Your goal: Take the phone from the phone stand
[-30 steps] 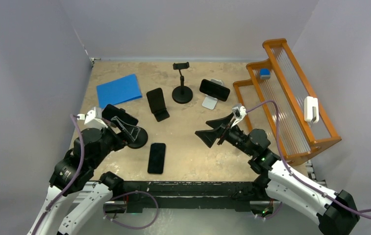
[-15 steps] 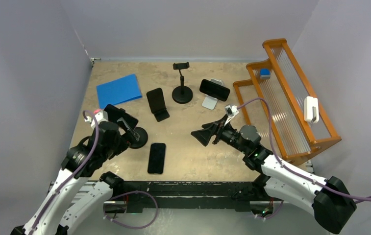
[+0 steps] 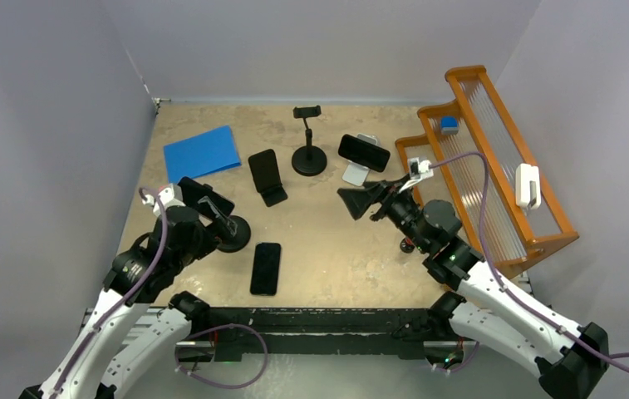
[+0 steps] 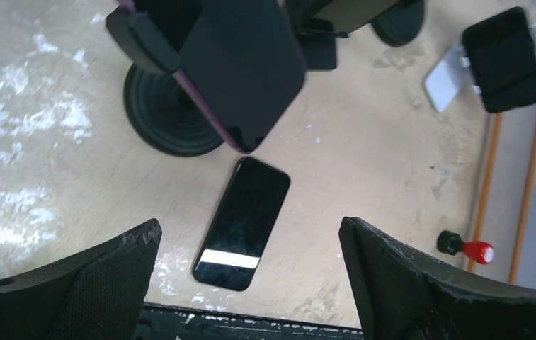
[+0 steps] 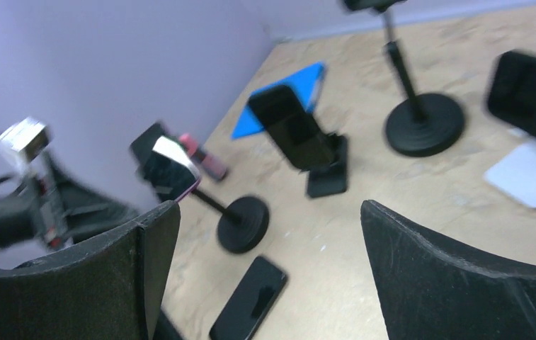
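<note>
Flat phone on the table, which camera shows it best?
Left wrist: the flat phone is large, sharp and whole. The top view shows it small; the right wrist shows it blurred, at the bottom edge.

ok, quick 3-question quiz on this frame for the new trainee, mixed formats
1. True or false: the left gripper is shut on the mounted phone nearest it.
2. Where does the flat phone lie? A) on the table, near the base of the round-base stand. B) on a blue sheet. C) in an orange rack.
3. Fill in: the landscape phone ahead of the right gripper sits on a ___ stand.

Key
1. False: the left gripper's jaws stand wide open and hold nothing.
2. A
3. White: it sits on the white stand.
</note>
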{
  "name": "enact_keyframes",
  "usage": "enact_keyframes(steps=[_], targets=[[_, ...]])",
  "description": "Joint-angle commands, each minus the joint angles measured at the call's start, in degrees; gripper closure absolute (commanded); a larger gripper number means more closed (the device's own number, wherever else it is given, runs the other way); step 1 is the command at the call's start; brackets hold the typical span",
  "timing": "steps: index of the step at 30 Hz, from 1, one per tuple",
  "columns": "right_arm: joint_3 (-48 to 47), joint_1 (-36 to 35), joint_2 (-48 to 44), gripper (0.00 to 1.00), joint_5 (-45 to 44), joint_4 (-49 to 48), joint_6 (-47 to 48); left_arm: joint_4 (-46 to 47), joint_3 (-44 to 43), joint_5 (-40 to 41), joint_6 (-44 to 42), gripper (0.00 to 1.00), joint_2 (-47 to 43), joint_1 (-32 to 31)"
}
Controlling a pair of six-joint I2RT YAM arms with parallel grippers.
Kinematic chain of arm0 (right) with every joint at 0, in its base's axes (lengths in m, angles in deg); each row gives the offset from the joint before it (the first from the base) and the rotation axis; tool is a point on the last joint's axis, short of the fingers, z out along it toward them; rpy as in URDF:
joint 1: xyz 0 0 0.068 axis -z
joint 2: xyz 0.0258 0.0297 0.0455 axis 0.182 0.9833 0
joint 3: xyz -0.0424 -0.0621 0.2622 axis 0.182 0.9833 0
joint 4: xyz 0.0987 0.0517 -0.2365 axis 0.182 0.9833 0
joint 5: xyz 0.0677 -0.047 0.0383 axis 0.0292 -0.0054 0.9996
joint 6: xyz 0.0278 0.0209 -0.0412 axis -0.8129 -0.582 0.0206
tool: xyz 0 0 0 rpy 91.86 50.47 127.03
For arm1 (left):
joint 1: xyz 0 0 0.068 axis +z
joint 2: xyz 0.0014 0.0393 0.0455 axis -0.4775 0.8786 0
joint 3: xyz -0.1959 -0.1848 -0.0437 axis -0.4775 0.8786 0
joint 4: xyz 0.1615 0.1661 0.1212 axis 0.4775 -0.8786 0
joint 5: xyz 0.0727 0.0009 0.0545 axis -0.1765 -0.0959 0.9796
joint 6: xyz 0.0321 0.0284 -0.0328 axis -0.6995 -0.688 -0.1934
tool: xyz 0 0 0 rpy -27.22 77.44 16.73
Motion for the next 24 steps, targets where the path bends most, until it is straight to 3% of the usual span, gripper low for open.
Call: enact_keyframes(steps=[1, 6, 13, 20, 24], targets=[[-7.68, -0.03, 4.28, 0.01, -19.31, 9.05, 3.28, 9.93, -1.59, -2.16, -9.40, 0.05, -3.79, 0.21], [-11.26, 0.21, 11.60, 0.01, -23.81, 6.70, 4.81, 22.74, -1.69, -11.11, -24.05, 0.06, -6.10, 0.21], [-13.46, 0.19, 17.14, 0.02, -14.67, -0.01, 5.78, 34.93, -4.38, -18.14, -36.06, 0.10, 1.13, 0.21], [-8.55, 0.23, 13.52, 0.02, -7.55, -4.54, 8.84, 34.12, -14.84, -19.54, -46.49, 0.11, 17.99, 0.30], [-6.42, 0.21, 10.80, 0.03, -8.01, -3.01, 7.96, 33.24, -19.08, -18.95, -50.72, 0.13, 26.52, 0.70]])
